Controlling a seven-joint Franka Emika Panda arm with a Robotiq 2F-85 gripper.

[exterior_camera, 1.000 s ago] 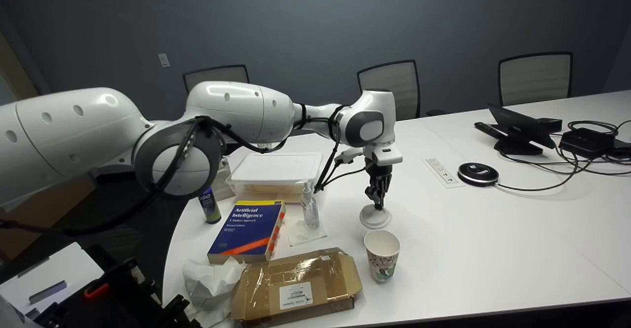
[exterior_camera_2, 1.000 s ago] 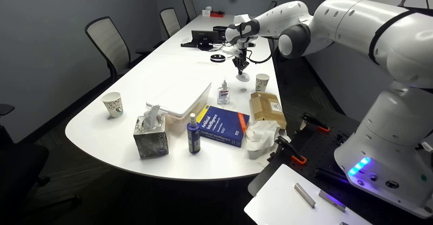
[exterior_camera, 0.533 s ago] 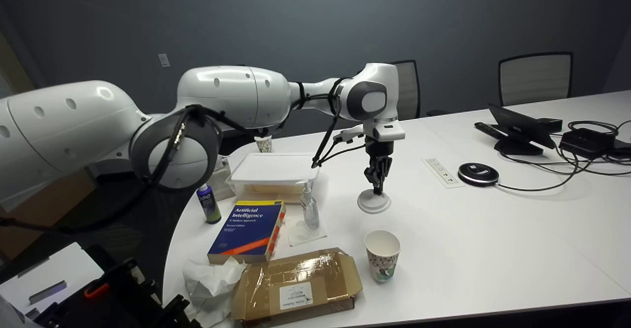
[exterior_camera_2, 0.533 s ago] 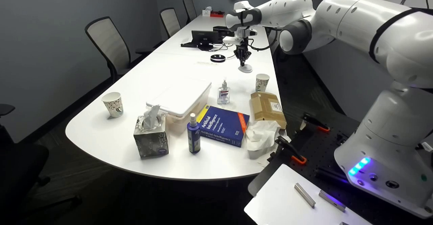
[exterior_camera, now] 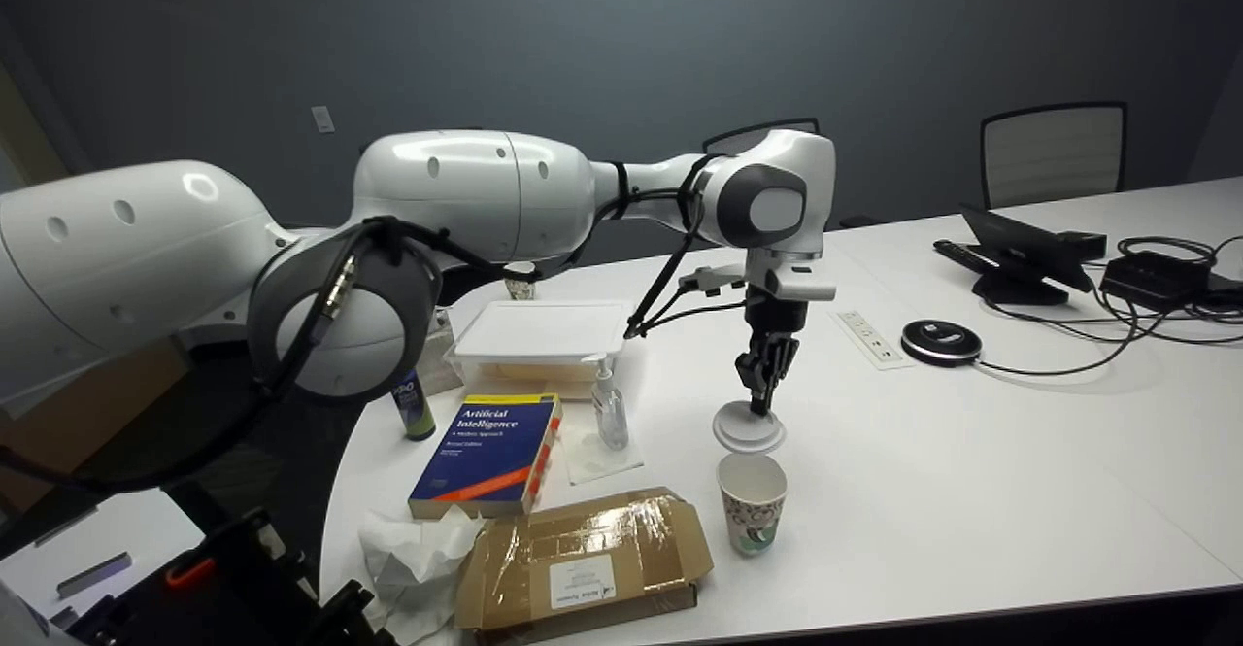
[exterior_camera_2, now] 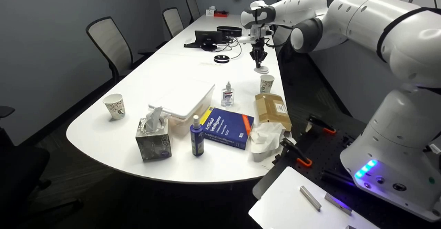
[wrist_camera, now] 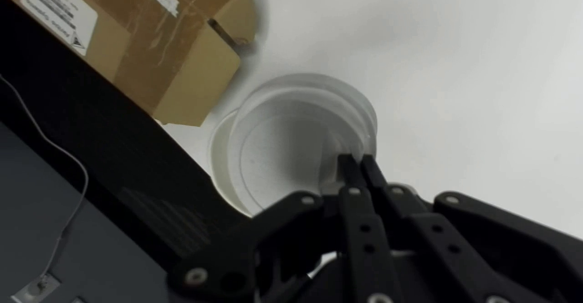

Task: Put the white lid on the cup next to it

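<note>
Fingers point(wrist_camera: 350, 175) sit close together, pinching the white lid point(wrist_camera: 282, 161); the exact spot of the grip is hard to make out. The lid is in the air near the paper cup point(exterior_camera: 754, 522), off its rim in both exterior views, while in the wrist view it hides most of the cup's mouth and leaves a pale crescent of rim showing. The cup stands upright on the tabletop point(exterior_camera: 971, 500), open at the top, with a dark swirling pattern and a green patch on its side.

Just beside the cup lies a cardboard box point(exterior_camera: 544, 544), and at that box's end away from the cup is some crumpled paper point(exterior_camera: 419, 563). A bottle of hand sanitizer point(exterior_camera_2: 227, 96) stands near the cup, between it and a large storage box point(exterior_camera: 539, 330). A thick blue book point(exterior_camera: 486, 452) lies farther from the cup than the sanitizer does. Well apart from the cup stand a tissue box point(exterior_camera_2: 153, 146), a blue spray bottle point(exterior_camera_2: 197, 137) and a second cup point(exterior_camera_2: 115, 107) of similar pattern. A round black device point(exterior_camera: 941, 342) also rests well apart from the cup.
</note>
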